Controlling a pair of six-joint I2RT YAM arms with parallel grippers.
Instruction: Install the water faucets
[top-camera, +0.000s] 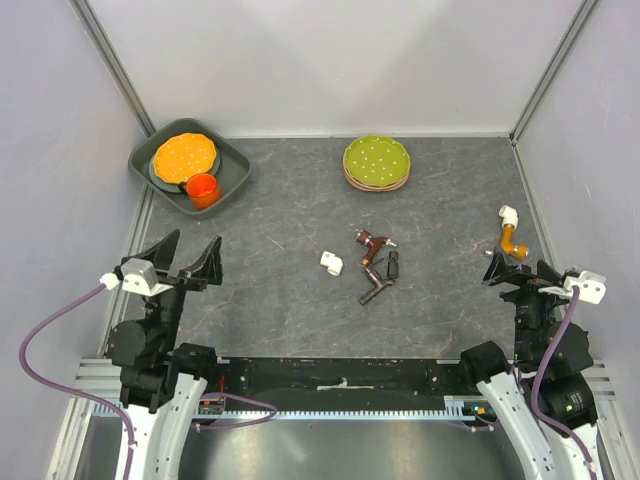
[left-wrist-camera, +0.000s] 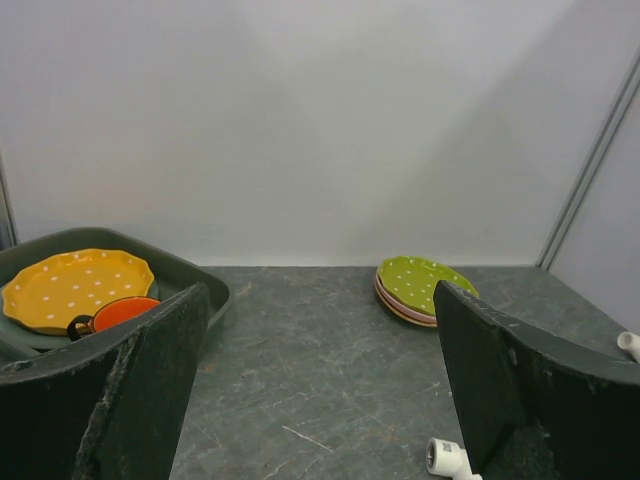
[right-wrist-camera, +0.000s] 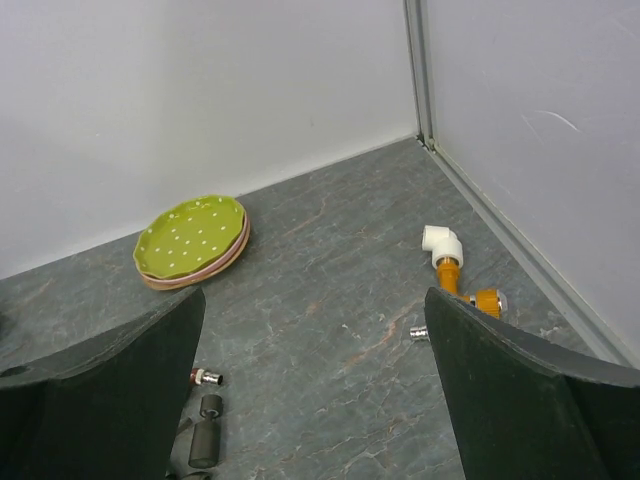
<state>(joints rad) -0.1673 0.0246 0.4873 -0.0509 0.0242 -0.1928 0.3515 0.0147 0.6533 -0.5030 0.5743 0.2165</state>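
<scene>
A dark grey bent tap (top-camera: 379, 282) lies mid-table beside a reddish-brown tap (top-camera: 373, 243); a white elbow fitting (top-camera: 332, 263) lies just to their left. An orange tap with a white elbow on its end (top-camera: 511, 232) lies at the far right. My left gripper (top-camera: 194, 256) is open and empty, left of the parts. My right gripper (top-camera: 512, 268) is open and empty, just in front of the orange tap. The right wrist view shows the orange tap (right-wrist-camera: 452, 270) and the grey tap (right-wrist-camera: 205, 432). The left wrist view shows the white elbow (left-wrist-camera: 447, 459).
A dark tray (top-camera: 228, 180) at the back left holds an orange dotted plate (top-camera: 184, 157) and an orange cup (top-camera: 203, 190). Stacked green dotted plates (top-camera: 376, 161) sit at the back centre. Grey walls close off the back and both sides.
</scene>
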